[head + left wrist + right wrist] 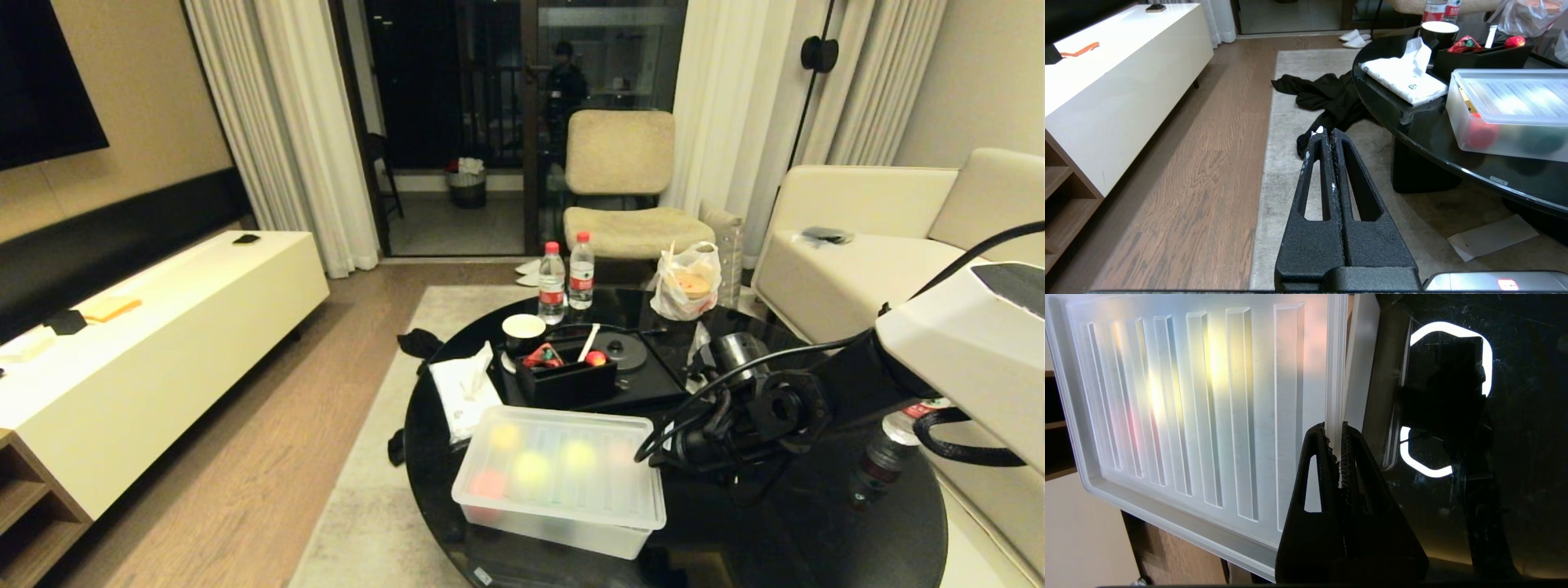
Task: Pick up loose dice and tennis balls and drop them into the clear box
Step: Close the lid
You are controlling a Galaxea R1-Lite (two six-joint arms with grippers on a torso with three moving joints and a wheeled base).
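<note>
Right gripper [1334, 430]: pinched on the lid's [1208, 396] rim, at the clear box's [555, 523] three o'clock end.
Left gripper [1327, 136]: clenched empty, parked off the table.
Clear box: near table [816, 523] edge, long axis nine-to-three.
Risk: thin edge grip; lid may slip or drag the box.

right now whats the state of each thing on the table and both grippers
clear box: holding coloured dice and balls, seen blurred through the plastic
ribbed lid: on the box, its rim pinched by the right gripper
right gripper: shut on the lid rim
left gripper: shut, empty, off the table above the rug
water bottles: upright, capped
black organiser tray: open, items inside
black cup: upright
</note>
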